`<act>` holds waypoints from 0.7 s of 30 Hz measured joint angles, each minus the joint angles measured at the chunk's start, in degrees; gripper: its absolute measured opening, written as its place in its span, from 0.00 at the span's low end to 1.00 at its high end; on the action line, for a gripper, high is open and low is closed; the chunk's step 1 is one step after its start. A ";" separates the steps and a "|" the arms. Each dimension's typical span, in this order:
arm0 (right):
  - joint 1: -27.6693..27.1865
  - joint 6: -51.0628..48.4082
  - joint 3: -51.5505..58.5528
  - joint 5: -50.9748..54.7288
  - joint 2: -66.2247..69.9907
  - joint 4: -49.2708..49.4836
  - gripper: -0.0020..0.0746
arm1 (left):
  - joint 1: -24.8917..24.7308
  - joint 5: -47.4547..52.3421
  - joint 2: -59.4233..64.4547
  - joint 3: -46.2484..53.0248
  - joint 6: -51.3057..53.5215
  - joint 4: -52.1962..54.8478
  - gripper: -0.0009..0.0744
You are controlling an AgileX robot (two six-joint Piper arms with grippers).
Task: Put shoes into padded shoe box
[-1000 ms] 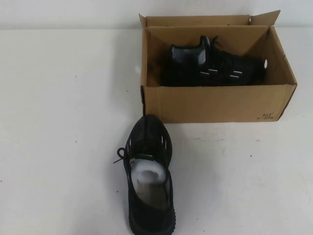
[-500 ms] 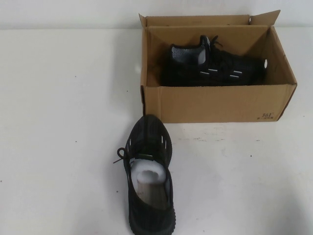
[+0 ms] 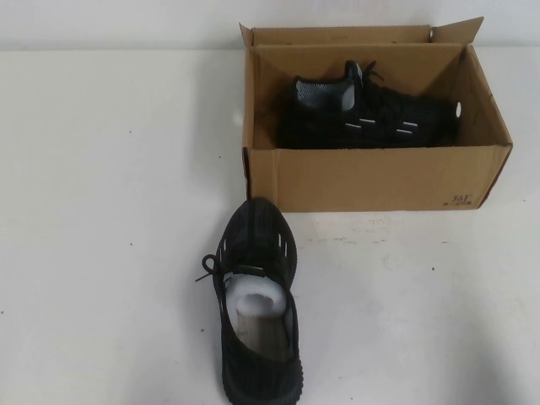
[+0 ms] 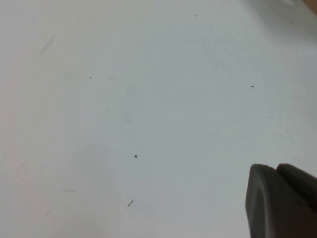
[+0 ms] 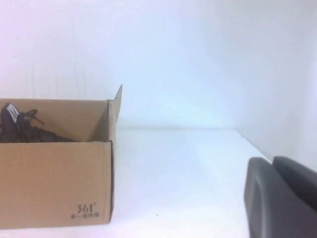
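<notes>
One black knit sneaker (image 3: 257, 312) with white paper stuffing lies on the white table in front of the box, toe towards it. The other sneaker (image 3: 371, 118) lies on its side inside the brown cardboard shoe box (image 3: 371, 179) at the back right. In the right wrist view the box (image 5: 54, 183) shows its printed corner, with the sneaker's laces (image 5: 22, 129) above the rim. My left gripper (image 4: 276, 167) is shut and empty over bare table. My right gripper (image 5: 272, 161) is shut and empty, to the right of the box. Neither arm shows in the high view.
The white table (image 3: 101, 211) stretches to the left of the box and the shoe. A pale wall (image 5: 198, 59) stands behind the table. The box flaps (image 3: 460, 32) stand up at the back corners.
</notes>
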 joint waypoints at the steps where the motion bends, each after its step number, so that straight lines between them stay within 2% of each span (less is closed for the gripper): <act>1: 0.09 0.00 0.00 0.00 0.00 0.00 0.02 | 0.00 0.00 0.00 0.00 0.00 0.00 0.01; 9: 0.09 -1.27 0.00 1.06 -0.08 1.77 0.02 | 0.00 0.00 0.00 0.00 0.00 0.00 0.01; 14: 0.09 -17.82 0.00 10.10 -0.08 13.95 0.02 | 0.00 0.00 0.00 0.00 0.00 0.00 0.01; 21: 0.09 -23.61 0.00 23.46 -0.08 17.95 0.02 | 0.00 0.00 0.00 0.00 0.00 0.00 0.01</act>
